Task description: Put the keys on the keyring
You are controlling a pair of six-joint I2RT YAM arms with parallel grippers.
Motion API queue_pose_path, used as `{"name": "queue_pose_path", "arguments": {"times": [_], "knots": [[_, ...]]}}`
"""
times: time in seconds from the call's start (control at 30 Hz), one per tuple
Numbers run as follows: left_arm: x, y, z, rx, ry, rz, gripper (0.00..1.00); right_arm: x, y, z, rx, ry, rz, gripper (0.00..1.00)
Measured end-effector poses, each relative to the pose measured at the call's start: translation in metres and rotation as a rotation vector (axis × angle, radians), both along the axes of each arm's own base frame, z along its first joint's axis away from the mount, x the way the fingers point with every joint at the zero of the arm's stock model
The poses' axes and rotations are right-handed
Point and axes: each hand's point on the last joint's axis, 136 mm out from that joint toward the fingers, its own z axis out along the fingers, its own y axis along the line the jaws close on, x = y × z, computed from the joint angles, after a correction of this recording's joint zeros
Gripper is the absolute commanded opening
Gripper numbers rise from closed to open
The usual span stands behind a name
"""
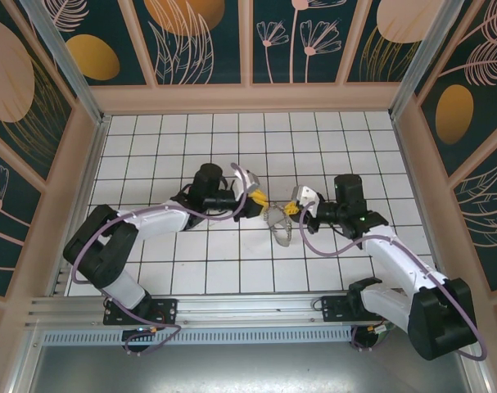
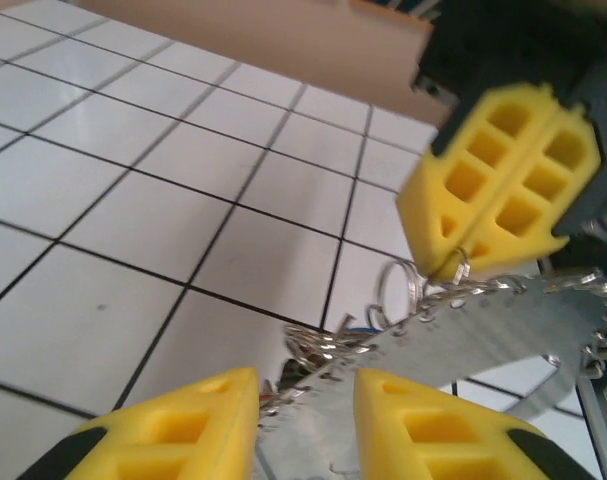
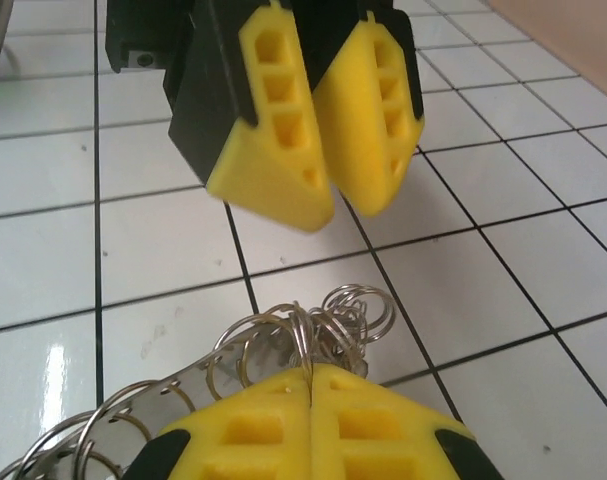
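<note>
- Left arm: extended from near edge toward the table (image 1: 150,147) centre; left gripper (image 1: 255,199) fingers slightly parted.
- Right arm: mirrored; right gripper (image 1: 293,206) fingers pressed together on keyring (image 1: 281,229).

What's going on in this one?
The right gripper is shut on the keyring, pinching its fringed edge over the middle of the tiled table. The left gripper faces it at close range with its jaws slightly apart. It does not look clamped on the ring. No key is being threaded on at this moment.
</note>
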Motion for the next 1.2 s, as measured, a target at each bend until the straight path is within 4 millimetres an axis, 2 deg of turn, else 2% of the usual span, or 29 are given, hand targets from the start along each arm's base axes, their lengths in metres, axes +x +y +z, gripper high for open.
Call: {"name": "queue_pose_path", "arguments": {"times": [0.07,0.17,0.33,0.43,0.6,0.7,0.8,0.97,1.2], "knots": [[0.003,0.008,0.004,-0.036,0.018,0.032,0.29,-0.002,0.002,-0.004,0.045,0.015,-0.007,0.00],[-0.003,0.009,0.015,-0.086,0.011,0.009,0.27,-0.005,0.004,-0.006,0.103,0.041,-0.012,0.00],[-0.011,0.009,0.028,-0.116,-0.037,-0.028,0.27,-0.002,0.006,0.003,0.144,0.044,-0.024,0.00],[-0.009,0.007,0.033,-0.117,-0.061,-0.027,0.26,0.009,0.006,0.009,0.122,0.023,-0.076,0.00],[0.002,0.002,0.041,-0.119,-0.106,0.036,0.29,0.042,0.000,0.021,0.087,-0.025,-0.257,0.00],[0.007,0.001,0.041,-0.113,-0.111,0.079,0.30,0.054,-0.001,0.014,0.053,-0.013,-0.326,0.00],[0.012,0.002,0.040,-0.109,-0.107,0.109,0.33,0.054,0.007,-0.007,0.006,0.044,-0.346,0.00],[0.006,0.003,0.025,-0.087,-0.065,0.138,0.36,0.040,0.031,-0.011,0.027,0.086,-0.304,0.00],[-0.015,0.016,-0.013,-0.015,0.011,0.167,0.38,0.022,0.036,-0.014,0.068,0.159,-0.261,0.00]]}}
